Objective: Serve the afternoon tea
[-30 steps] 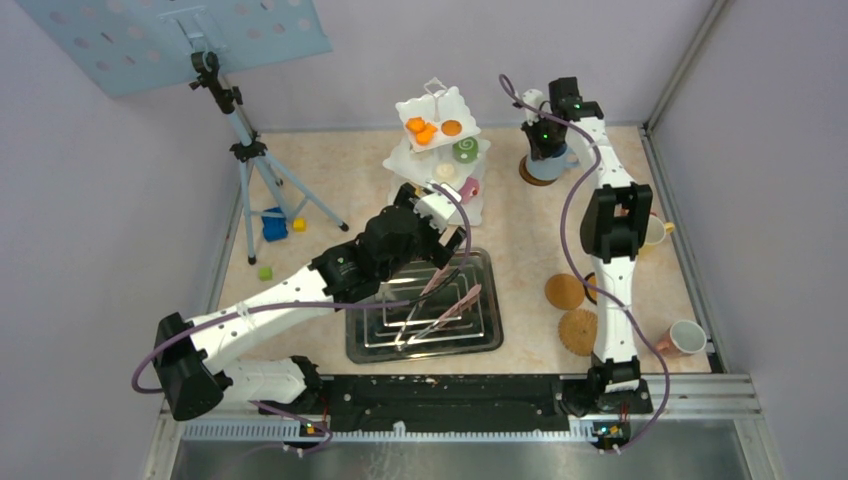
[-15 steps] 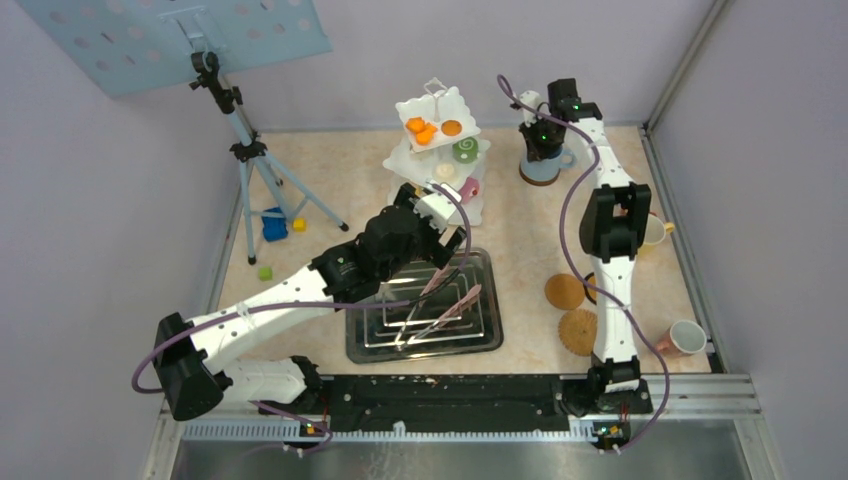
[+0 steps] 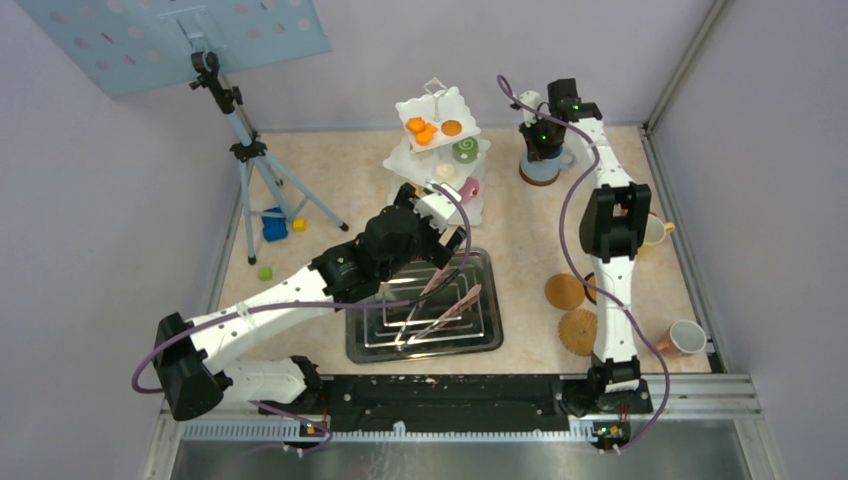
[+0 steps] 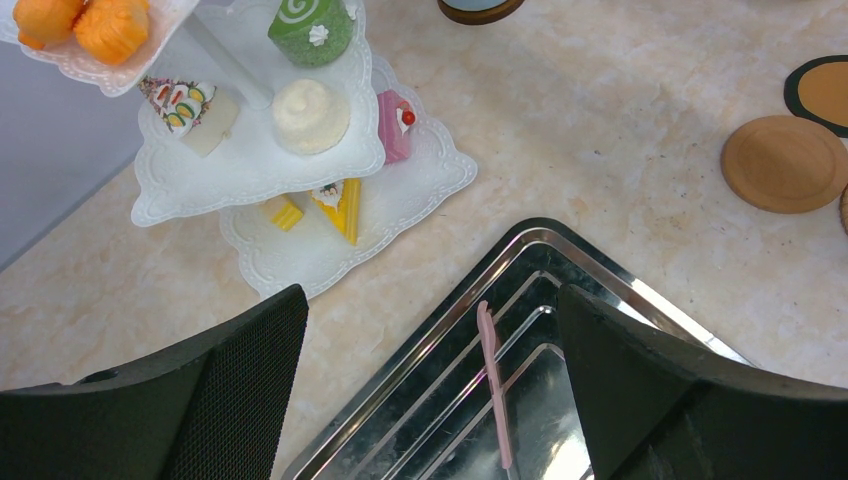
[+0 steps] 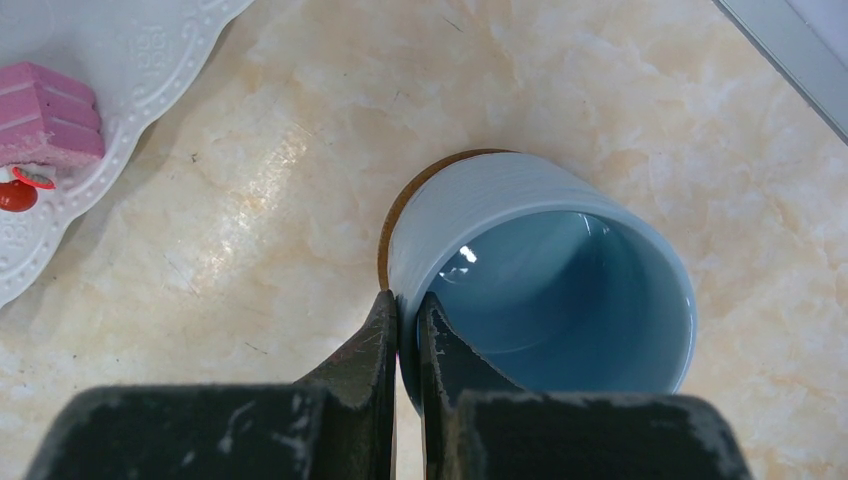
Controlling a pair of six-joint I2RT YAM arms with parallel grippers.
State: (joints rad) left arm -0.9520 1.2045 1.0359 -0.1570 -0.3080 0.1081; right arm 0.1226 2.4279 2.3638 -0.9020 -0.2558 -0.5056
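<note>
The white three-tier stand (image 3: 440, 150) holds orange, green swirl (image 4: 310, 25), cream (image 4: 310, 115), pink (image 4: 395, 112) and yellow (image 4: 343, 205) pastries. At the back right, the blue mug (image 5: 540, 290) sits over a round brown coaster (image 5: 400, 205). My right gripper (image 5: 408, 300) is shut on the mug's near rim, one finger inside and one outside. My left gripper (image 4: 430, 300) hangs open and empty above the tray's far corner, just in front of the stand. Two more brown coasters (image 3: 565, 291) lie by the right arm.
The steel tray (image 3: 425, 310) at centre front carries pink tongs (image 4: 493, 380). A yellow mug (image 3: 655, 232) sits half hidden behind the right arm. Another mug (image 3: 685, 338) lies near the front right corner. A tripod (image 3: 250, 160) and small blocks stand at the left.
The right gripper and the blue mug have shifted slightly, settling over the coaster. The left arm has not moved.
</note>
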